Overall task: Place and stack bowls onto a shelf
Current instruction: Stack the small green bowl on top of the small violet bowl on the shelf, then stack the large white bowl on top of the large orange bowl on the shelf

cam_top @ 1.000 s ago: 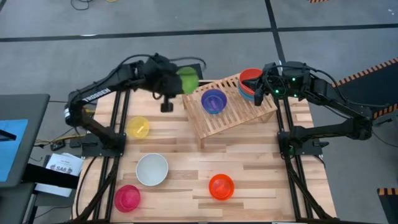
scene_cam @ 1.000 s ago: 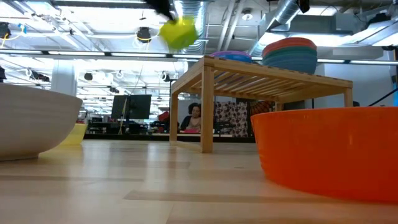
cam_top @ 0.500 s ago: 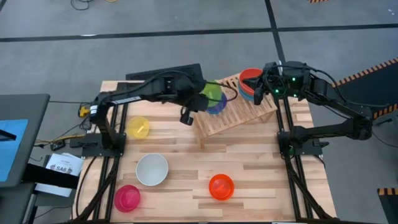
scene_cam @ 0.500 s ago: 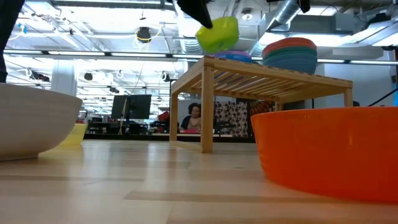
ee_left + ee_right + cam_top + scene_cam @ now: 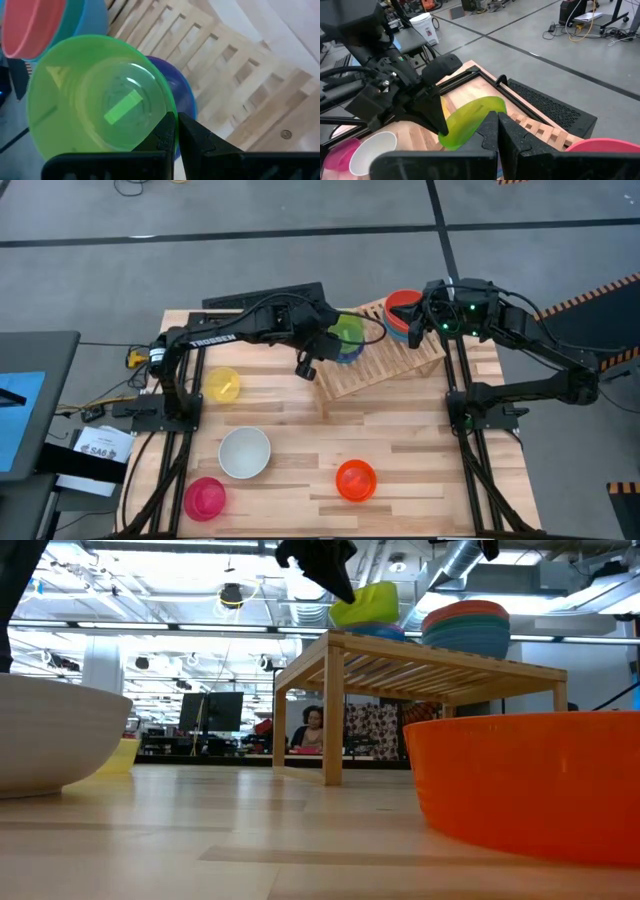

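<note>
1. Moved over the shelf (image 5: 385,358) now, the left gripper (image 5: 175,131) pinches the green bowl (image 5: 347,331) just above the purple bowl (image 5: 181,97).
2. The right gripper (image 5: 496,131), pressed together, waits over the stacked bowls (image 5: 402,314).

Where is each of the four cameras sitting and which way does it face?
High: overhead, looking straight down; both arms show, left gripper over the shelf.
Low: tabletop height, looking level past the orange bowl at the shelf.
Left wrist: looks past its fingers onto the green bowl.
Right wrist: looks past its fingers at the left arm.
All four views share the green bowl.
</note>
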Controlling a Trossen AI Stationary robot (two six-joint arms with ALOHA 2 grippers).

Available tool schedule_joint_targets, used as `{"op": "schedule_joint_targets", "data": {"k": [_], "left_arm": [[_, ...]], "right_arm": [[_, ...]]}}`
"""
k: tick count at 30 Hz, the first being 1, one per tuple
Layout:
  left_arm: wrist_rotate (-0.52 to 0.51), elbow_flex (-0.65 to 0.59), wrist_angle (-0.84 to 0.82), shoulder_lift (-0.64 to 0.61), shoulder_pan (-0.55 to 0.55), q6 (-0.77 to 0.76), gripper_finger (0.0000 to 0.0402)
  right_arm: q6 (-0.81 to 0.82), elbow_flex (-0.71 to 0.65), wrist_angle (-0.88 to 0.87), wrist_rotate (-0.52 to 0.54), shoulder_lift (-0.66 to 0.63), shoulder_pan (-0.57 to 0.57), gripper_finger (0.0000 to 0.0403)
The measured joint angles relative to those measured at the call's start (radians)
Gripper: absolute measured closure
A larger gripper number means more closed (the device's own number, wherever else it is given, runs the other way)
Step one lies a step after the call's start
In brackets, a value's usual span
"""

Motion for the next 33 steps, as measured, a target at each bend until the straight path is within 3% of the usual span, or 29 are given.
{"op": "schedule_joint_targets", "data": {"k": [6, 12, 17, 21, 24, 28, 33], "left_arm": [[-0.007, -0.002, 0.021, 0.0, 0.001, -0.007, 0.0385], [0.0, -0.002, 0.024, 0.0, 0.001, -0.023, 0.0323], [-0.076, -0.002, 0.057, 0.0, 0.0, -0.043, 0.0266], [-0.058, 0.019, 0.06, -0.001, 0.001, -0.104, 0.0246], [-0.007, 0.026, 0.047, -0.004, 0.001, -0.235, 0.0252], [0.066, 0.026, 0.02, -0.048, 0.033, -0.374, 0.03], [0.331, -0.024, 0.017, -0.184, 0.117, -0.518, 0.0383]], "right_arm": [[0.0, 0.0, 0.0, 0.0, 0.0, 0.0, 0.0381], [0.0, 0.0, 0.0, 0.0, 0.0, 0.0, 0.0381], [0.001, 0.0, 0.0, 0.0, 0.0, 0.0, 0.038], [0.001, 0.0, 0.0, 0.0, 0.0, 0.0, 0.038], [0.001, 0.0, 0.0, 0.0, 0.0, 0.0, 0.038], [0.001, 0.0, -0.001, 0.0, 0.0, 0.0, 0.038], [0.001, 0.0, -0.005, 0.0, 0.0, 0.0, 0.038]]}}
